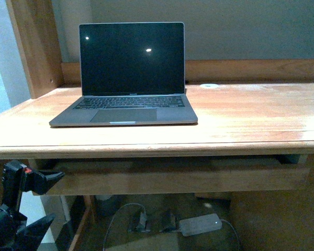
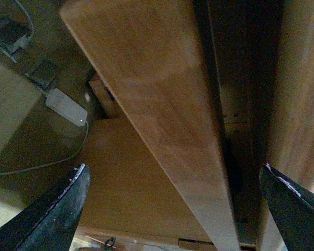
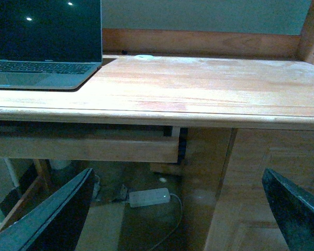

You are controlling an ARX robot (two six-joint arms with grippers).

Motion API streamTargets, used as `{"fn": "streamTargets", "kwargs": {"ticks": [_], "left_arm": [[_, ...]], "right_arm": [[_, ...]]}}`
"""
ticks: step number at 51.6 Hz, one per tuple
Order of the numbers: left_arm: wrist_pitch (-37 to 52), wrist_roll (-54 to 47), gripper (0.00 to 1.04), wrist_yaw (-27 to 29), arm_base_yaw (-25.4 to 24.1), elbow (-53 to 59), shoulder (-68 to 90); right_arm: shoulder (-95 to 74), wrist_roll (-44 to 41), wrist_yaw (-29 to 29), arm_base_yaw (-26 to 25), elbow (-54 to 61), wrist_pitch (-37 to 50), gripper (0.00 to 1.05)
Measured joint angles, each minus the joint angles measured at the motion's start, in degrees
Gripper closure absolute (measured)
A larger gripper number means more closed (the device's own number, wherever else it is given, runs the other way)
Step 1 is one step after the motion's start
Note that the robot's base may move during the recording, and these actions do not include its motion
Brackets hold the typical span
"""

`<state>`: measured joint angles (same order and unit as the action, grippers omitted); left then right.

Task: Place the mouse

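Your left claw [image 2: 174,167] is down below the desk [image 1: 240,112], fingers spread wide with nothing between them, looking up at a wooden rail [image 2: 162,104]. And your right claw [image 3: 178,175] is just as wide and empty, facing the desk's front edge. The open laptop [image 1: 131,73] sits on the desktop's left part. The mouse shows in none of your views, so you can't place it against either claw.
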<state>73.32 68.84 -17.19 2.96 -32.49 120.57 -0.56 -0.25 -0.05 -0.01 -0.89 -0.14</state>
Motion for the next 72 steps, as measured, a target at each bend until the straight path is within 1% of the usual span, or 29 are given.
{"fn": "streamTargets", "kwargs": {"ticks": [14, 25, 48, 61, 63, 72], "left_arm": [[0.31, 0.15, 0.07, 0.85, 0.42, -4.04, 0.94], [0.04, 0.15, 0.07, 2.64, 0.42, -6.71, 3.56], [-0.11, -0.26, 0.07, 4.44, 0.44, -9.70, 6.34], [0.50, 0.87, 0.07, 7.93, 0.00, -10.54, 9.60], [1.51, 1.18, 0.07, 7.96, -0.07, -10.75, 10.43], [0.96, 1.49, 0.07, 9.27, -0.33, -12.41, 11.23]], "right_arm": [[0.00, 0.00, 0.02, 0.00, 0.00, -0.02, 0.07], [0.00, 0.00, 0.02, 0.00, 0.00, -0.02, 0.07], [0.00, 0.00, 0.00, 0.00, 0.00, -0.02, 0.07], [0.00, 0.00, 0.00, 0.00, 0.00, -0.02, 0.07], [0.00, 0.00, 0.00, 0.00, 0.00, -0.02, 0.07], [0.00, 0.00, 0.02, 0.00, 0.00, -0.02, 0.07]]}}
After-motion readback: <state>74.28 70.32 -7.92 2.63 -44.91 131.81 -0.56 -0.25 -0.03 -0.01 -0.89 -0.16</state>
